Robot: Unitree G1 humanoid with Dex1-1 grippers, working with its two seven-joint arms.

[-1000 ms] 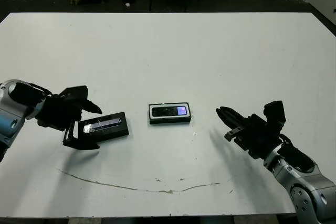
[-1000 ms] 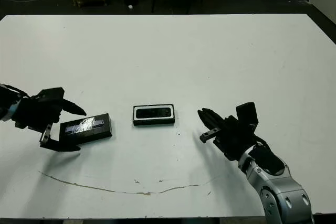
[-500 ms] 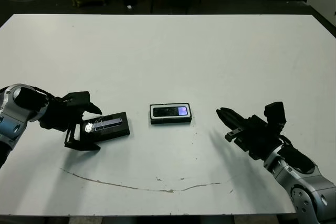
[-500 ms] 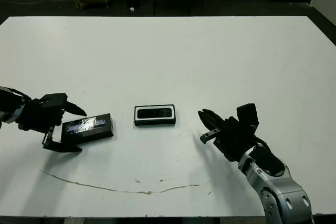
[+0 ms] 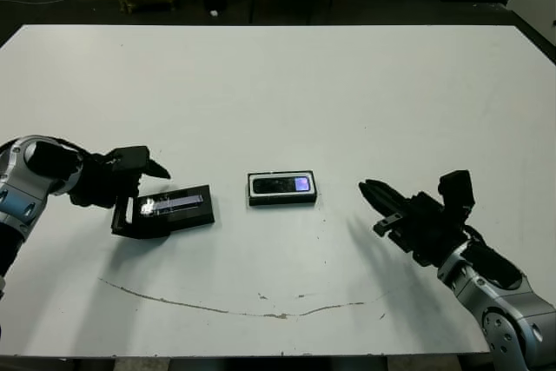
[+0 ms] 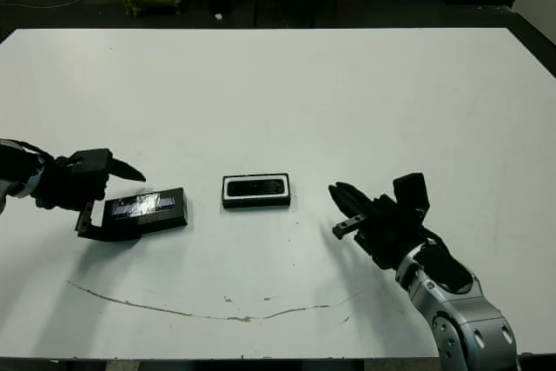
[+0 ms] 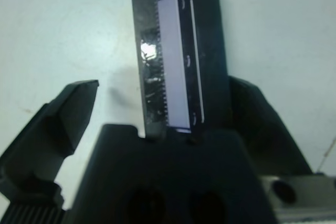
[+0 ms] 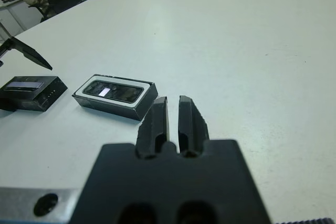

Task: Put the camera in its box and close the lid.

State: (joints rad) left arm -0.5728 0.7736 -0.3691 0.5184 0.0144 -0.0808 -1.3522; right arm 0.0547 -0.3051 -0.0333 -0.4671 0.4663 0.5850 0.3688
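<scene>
- The camera (image 5: 281, 185) already lies inside the box (image 5: 281, 198) at the centre of the frame, its bluish screen toward the right end; only the lid (image 5: 174, 208) is left to place, and it lies flat on the tabletop (image 5: 287, 84) at lower left, well apart from the box.
- The left tool (image 5: 139, 195) is spread wide around the lid's left end, one finger above it and one low by its near edge; neither visibly presses on it yet. If the fingers close off-centre, the lid will likely pivot or skid away rather than lift.
- The lid is deep and rests on the tabletop, so the lower finger may scrape the surface and fail to get under the edge.
- Gripped only at one end, the lid could droop and catch the box rim, shoving the box and jolting the camera.
- The right tool (image 5: 372, 202), its fingers pressed together, hangs near the box's right side; a stray sweep could knock the box askew.
</scene>
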